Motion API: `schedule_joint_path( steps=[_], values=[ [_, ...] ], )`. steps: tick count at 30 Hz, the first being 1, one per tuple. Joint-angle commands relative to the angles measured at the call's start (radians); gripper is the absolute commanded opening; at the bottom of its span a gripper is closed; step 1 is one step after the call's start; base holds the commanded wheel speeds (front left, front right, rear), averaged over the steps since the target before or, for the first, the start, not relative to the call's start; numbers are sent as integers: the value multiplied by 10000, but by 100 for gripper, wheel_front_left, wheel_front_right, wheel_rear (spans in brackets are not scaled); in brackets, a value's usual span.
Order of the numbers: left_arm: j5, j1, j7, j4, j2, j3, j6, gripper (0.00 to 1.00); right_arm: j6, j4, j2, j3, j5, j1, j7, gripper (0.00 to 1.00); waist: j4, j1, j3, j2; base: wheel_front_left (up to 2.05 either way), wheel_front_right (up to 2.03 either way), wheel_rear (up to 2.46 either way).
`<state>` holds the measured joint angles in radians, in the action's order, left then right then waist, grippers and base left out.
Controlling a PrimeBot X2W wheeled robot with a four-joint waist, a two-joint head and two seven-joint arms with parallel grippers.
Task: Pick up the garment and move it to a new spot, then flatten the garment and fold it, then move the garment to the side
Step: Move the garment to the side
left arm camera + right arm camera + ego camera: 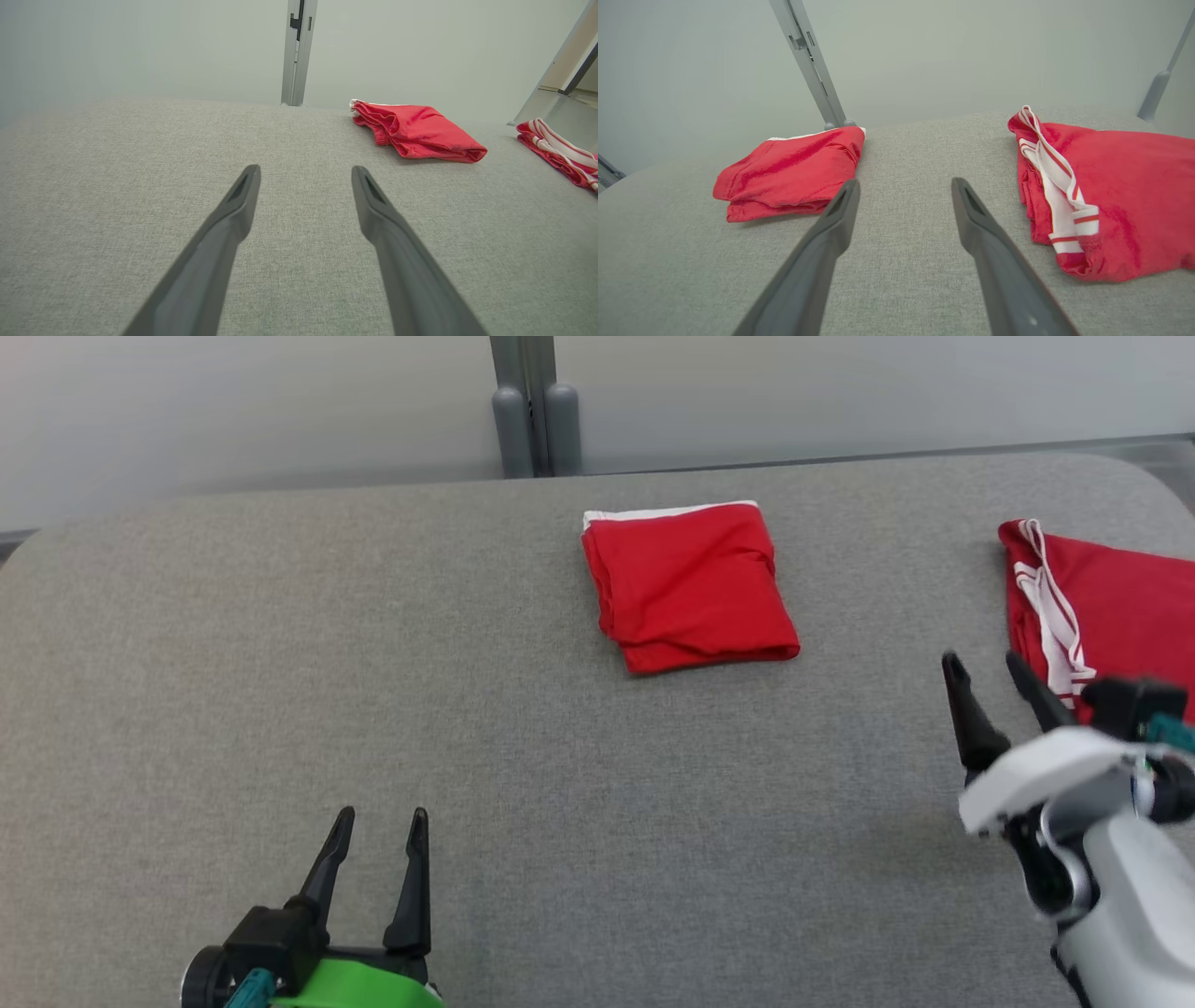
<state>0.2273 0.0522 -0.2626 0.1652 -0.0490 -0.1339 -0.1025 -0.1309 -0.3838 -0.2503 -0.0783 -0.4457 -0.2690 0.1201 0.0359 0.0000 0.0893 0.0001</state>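
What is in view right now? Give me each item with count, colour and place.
folded garment: 1, red with a white edge, far middle of the table
striped garment: 1, red with white striped trim, right edge of the table
table: 1, grey fabric top, under both garments
post: 1, grey metal, behind the table's far edge
left gripper: 1, dark fingers, open and empty, near left
right gripper: 1, dark fingers, open and empty, beside the striped garment

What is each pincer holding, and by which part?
Nothing. The left pincer and the right pincer are both open and empty; the folded garment lies apart.
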Motion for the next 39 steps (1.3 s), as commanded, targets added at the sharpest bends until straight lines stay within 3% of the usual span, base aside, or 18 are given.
schedule_joint_path(
  steps=[1,6,10,20,29,30,31,34,39],
  values=[
    [51,-253,-25,52,-34,-95,-24,100,3,-172,-105,-169,-469,-752,-559,100,850,0,1026,-1,0,0,0],
    [324,-588,-25,142,-29,-687,35,100,3,-1353,-263,-456,-1560,-2731,-2379,100,1494,0,1659,-1,0,0,0],
    [518,-703,-25,40,-29,-1184,152,100,3,-2428,-255,-616,-1771,-3719,-3108,100,1990,0,1981,-1,0,0,0],
    [513,-1031,-25,-152,-27,-2125,274,100,3,-5215,-310,205,-1366,-5396,-2993,100,2862,0,2466,-1,0,0,0],
    [387,-822,-25,-145,-27,-2391,351,100,3,-6520,74,440,-1745,-5943,-2909,100,2981,0,2540,-1,0,0,0],
    [387,-805,-25,-161,-31,-2364,393,100,3,-6648,133,471,-1778,-5998,-2833,33,2918,0,2572,-1,0,0,0],
    [392,-820,-25,-187,-29,-2333,410,100,3,-6696,165,500,-1808,-6075,-2725,0,2861,0,2611,-1,0,0,0],
    [450,-859,-25,-170,-29,-2232,508,100,3,-6569,217,348,-1885,-6246,-2472,0,2554,0,2608,-1,0,0,0],
    [439,-816,-25,-73,-31,-1955,496,100,3,-5875,-250,-144,-1966,-6216,-2322,0,1763,0,2417,-1,0,0,0]
  ],
)
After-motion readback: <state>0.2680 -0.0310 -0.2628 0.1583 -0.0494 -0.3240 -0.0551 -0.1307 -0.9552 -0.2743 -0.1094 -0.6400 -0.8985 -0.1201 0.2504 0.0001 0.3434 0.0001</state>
